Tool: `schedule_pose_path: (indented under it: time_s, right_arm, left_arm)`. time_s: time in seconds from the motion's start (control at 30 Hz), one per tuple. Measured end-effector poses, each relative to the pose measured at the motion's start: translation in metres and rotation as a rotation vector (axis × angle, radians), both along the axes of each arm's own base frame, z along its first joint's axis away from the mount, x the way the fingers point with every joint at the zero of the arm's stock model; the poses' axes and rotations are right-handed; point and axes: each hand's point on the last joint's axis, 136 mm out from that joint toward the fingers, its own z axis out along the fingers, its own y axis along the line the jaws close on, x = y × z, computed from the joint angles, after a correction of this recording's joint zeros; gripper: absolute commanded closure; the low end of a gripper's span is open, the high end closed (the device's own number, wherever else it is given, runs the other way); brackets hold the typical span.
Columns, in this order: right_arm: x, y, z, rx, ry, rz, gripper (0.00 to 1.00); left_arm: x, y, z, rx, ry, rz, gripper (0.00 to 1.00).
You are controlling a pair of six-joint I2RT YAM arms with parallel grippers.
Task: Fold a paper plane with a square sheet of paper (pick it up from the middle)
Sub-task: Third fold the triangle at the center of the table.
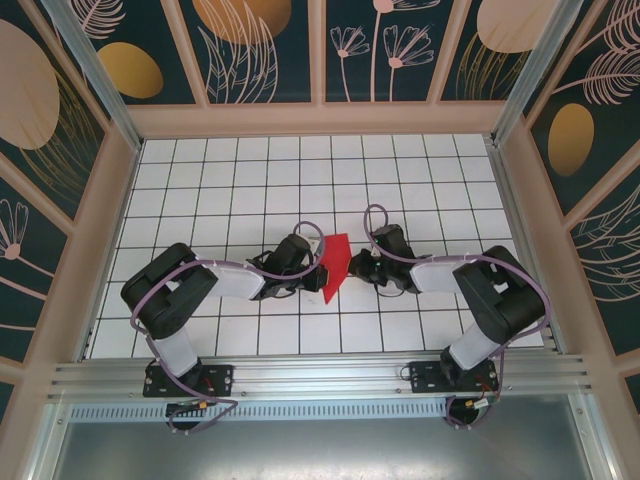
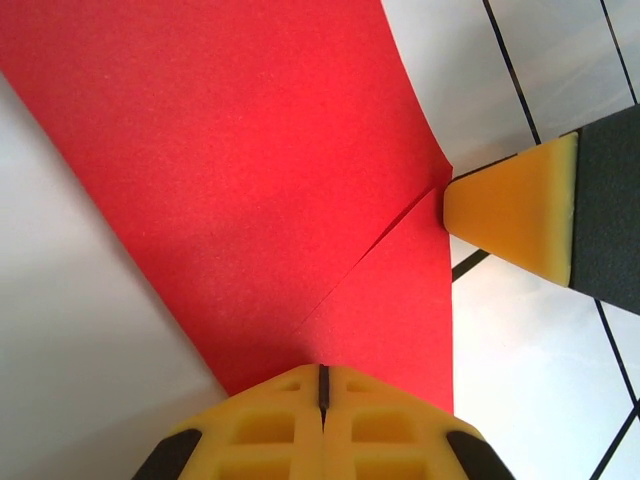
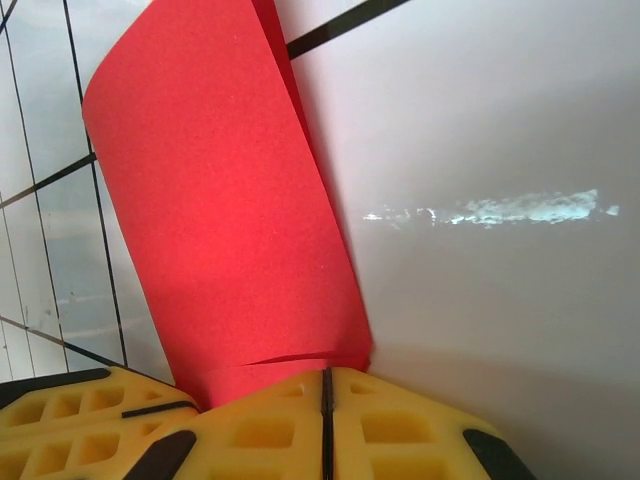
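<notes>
Red paper [image 1: 334, 262] folded, pointed end toward near side, over middle of white gridded desk [image 1: 230, 180], between both hands. Left hand [image 1: 313, 268] comes in from left, yellow pads [image 2: 270, 420] pinched tight on paper edge. Right hand [image 1: 353, 268] comes in from right, at opposite edge. Both forearms low, angled inward, wrists facing. Diagonal crease crosses sheet in left wrist view. Sheet curls in right wrist view.

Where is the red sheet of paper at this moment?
Seen from above, the red sheet of paper is near the middle of the white grid table, lying between the left gripper and the right gripper.
</notes>
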Motion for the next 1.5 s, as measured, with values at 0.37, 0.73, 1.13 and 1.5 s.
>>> schedule_pose_path:
  time_s: [0.37, 0.73, 1.13, 1.5]
  right_arm:
    - [0.018, -0.015, 0.022, 0.021, -0.040, -0.031, 0.67]
    - [0.014, -0.006, 0.009, 0.038, 0.020, 0.014, 0.64]
    - [0.014, 0.004, 0.015, 0.083, 0.024, 0.051, 0.66]
    - [0.012, 0.017, 0.022, 0.140, 0.014, 0.123, 0.66]
  left_arm:
    - [-0.001, -0.001, 0.000, 0.010, -0.024, -0.039, 1.00]
    - [-0.002, -0.001, 0.000, 0.011, -0.033, -0.065, 1.00]
    - [-0.003, -0.001, 0.000, 0.012, -0.035, -0.069, 1.00]
    - [-0.003, -0.001, 0.000, 0.012, -0.035, -0.069, 1.00]
